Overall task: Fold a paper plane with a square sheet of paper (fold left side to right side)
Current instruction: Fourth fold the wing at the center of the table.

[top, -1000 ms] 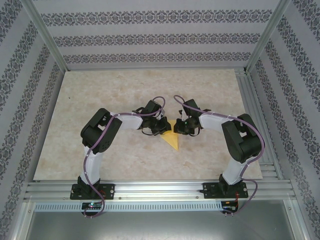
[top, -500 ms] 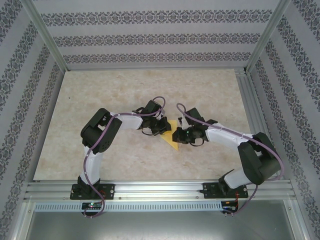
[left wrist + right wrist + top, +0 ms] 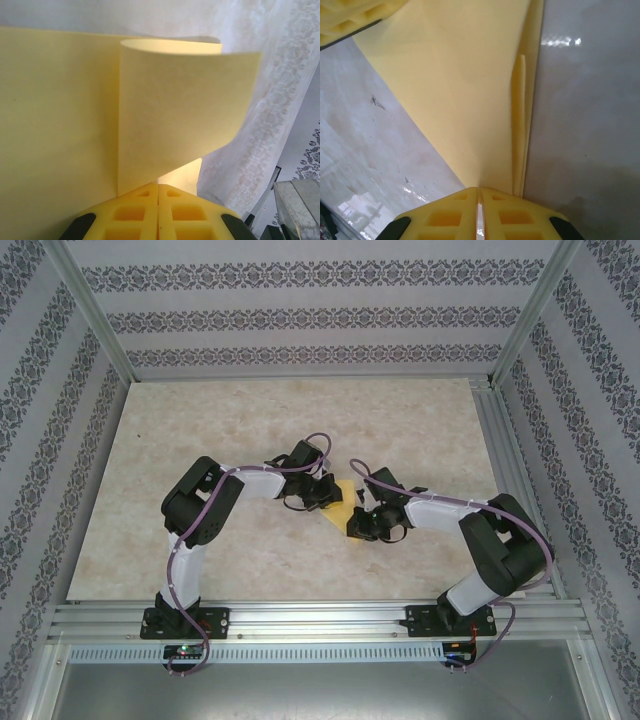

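We see the left arm (image 3: pixel 200 505) and the right arm (image 3: pixel 500 550) built alike: smooth white tubular links set between bulky black joint housings, each on a flat black base plate (image 3: pixel 185 621). A thin purple cable (image 3: pixel 178 575) runs the length of each arm in loose loops, from base to wrist. The left hand (image 3: pixel 158 186) and the right hand (image 3: pixel 479 189) carry yellow fingers (image 3: pixel 135 214) moulded with square pockets, flanked by rounded black corners at the edges of our wrist views.

I work inside a lab test cell: my arm bases (image 3: pixel 185 621) are bolted to slotted aluminium rails (image 3: pixel 320 617), a marble-look tabletop (image 3: pixel 200 420) lies ahead, and metal posts (image 3: pixel 88 312) frame pattern-papered walls (image 3: pixel 300 322).
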Controlling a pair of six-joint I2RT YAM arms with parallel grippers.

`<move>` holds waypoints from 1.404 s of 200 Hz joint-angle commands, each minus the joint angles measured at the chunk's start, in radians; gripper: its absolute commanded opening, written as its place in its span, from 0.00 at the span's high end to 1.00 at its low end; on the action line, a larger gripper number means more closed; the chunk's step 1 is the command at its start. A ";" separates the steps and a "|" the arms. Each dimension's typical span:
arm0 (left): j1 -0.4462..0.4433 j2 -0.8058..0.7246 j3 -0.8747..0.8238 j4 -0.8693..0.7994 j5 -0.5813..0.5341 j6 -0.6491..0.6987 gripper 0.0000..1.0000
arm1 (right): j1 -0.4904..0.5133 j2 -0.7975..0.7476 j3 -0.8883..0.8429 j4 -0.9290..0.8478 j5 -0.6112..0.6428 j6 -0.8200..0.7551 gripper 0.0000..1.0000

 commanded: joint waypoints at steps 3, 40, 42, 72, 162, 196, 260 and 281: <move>-0.003 0.027 -0.009 -0.057 -0.045 0.027 0.91 | -0.021 0.021 -0.035 -0.008 0.019 -0.005 0.89; -0.002 0.020 0.026 -0.097 -0.046 0.057 0.90 | -0.048 0.044 -0.081 -0.019 0.003 -0.013 0.89; -0.002 0.019 0.028 -0.095 -0.044 0.058 0.90 | -0.050 0.045 -0.082 -0.020 0.003 -0.014 0.89; 0.000 -0.026 0.032 -0.043 -0.017 0.052 0.84 | -0.065 0.062 -0.101 -0.013 0.005 -0.017 0.90; -0.032 -0.242 -0.129 0.041 -0.001 0.021 0.85 | -0.072 0.083 -0.104 -0.005 0.013 -0.015 0.93; -0.089 -0.217 -0.180 0.133 -0.005 -0.051 0.86 | -0.072 0.089 -0.103 -0.001 0.016 -0.015 0.93; -0.125 -0.142 -0.183 0.207 -0.029 -0.110 0.88 | -0.071 0.088 -0.092 -0.011 0.016 -0.022 0.93; -0.136 -0.111 -0.186 0.231 -0.024 -0.127 0.89 | -0.071 0.088 -0.086 -0.013 0.018 -0.024 0.93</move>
